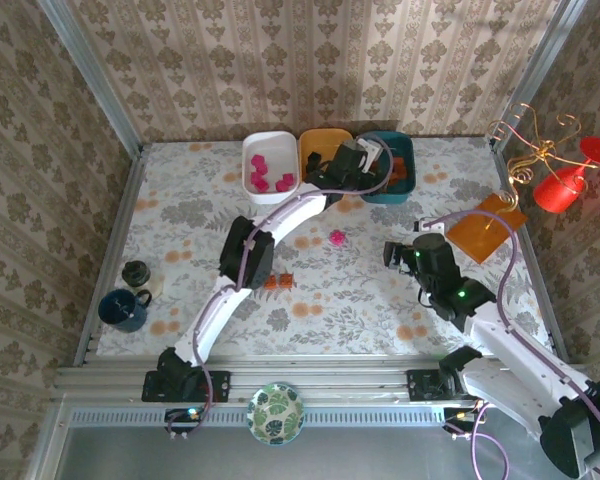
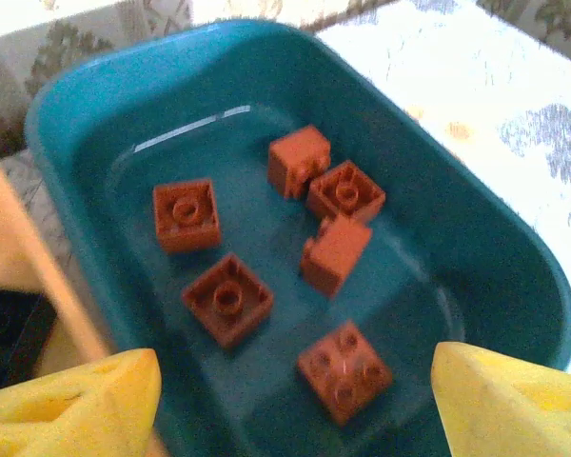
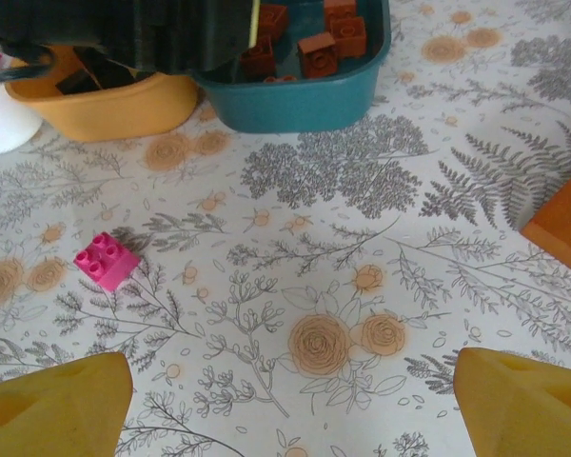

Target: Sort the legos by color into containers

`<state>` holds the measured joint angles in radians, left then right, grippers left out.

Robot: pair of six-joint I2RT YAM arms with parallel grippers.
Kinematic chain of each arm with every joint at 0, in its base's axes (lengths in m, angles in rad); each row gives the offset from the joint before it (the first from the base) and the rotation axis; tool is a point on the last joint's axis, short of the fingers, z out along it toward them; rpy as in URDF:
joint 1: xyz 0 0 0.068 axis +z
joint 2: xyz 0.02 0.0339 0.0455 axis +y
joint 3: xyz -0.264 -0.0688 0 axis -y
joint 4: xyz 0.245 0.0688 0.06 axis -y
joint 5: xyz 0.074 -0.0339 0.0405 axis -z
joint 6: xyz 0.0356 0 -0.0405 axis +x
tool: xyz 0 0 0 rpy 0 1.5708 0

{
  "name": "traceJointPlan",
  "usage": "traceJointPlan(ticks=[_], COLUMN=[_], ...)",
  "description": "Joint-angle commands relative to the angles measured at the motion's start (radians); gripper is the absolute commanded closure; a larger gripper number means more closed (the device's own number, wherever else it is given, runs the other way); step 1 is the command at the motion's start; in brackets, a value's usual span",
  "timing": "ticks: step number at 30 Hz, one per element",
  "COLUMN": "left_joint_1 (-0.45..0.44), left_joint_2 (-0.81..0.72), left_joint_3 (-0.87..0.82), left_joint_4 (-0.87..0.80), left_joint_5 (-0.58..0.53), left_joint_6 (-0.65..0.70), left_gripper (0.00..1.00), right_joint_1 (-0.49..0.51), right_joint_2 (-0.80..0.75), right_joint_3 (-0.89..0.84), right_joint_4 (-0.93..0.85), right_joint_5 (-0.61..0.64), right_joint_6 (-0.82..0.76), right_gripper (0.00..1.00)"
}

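Nearest, at the rail: round green bowl [image 1: 275,412], then dark blue mug [image 1: 123,310] to the left; neither part of the sort. Further in, two orange-brown legos [image 1: 277,282] loose on the surface [image 1: 180,210], close together.

Beyond these, right end effector [image 3: 295,405] low over the floral pattern — fingers spread wide, nothing between them. Ahead and to its left, one pink lego [image 3: 106,259], alone, studs showing, well apart from the trays.

- **Handling, as judged:** light, rigid, smooth-sided plastic; likely to skid or tip if touched by one finger first.
- **Hold:** best taken across two flat opposite side walls, fingers straddling, studs left clear.

Orange card [image 3: 561,224] off to the right, to be avoided.

At the far edge:
- white tray [image 1: 270,160] holding pink bricks [image 1: 270,180]
- orange-yellow tray [image 3: 105,109] with dark pieces [image 3: 76,81] partly visible
- teal tray [image 2: 495,248] holding six orange-brown bricks [image 2: 335,255]

Poised above the teal tray — left end effector [image 2: 295,386], open and empty.
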<state>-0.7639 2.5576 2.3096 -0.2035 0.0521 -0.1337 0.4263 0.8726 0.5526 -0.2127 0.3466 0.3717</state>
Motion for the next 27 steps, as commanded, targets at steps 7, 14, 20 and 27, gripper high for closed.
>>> traceJointPlan(ticks=[7, 14, 20, 27], left_joint_1=[0.067, 0.131, 0.187, 0.219], left_joint_2=[-0.695, -1.119, -1.379, -1.574], left_joint_3=[-0.841, -1.322, -1.551, -1.679], left_joint_4=[0.219, 0.225, 0.175, 0.055], left_joint_5=[-0.058, -0.064, -0.115, -0.152], left_joint_6=[-0.061, -0.146, -0.197, -0.218], left_gripper=[0.23, 0.22, 0.22, 0.21], right_joint_1=[0.194, 0.41, 0.524, 0.525], right_joint_2=[0.185, 0.474, 0.75, 0.934], right_joint_3=[0.025, 0.107, 0.245, 0.354], right_joint_4=[0.13, 0.317, 0.369, 0.405], right_joint_5=[-0.055, -0.18, -0.137, -0.156], right_joint_6=[0.005, -0.164, -0.271, -0.33], right_gripper=[0.12, 0.11, 0.11, 0.14])
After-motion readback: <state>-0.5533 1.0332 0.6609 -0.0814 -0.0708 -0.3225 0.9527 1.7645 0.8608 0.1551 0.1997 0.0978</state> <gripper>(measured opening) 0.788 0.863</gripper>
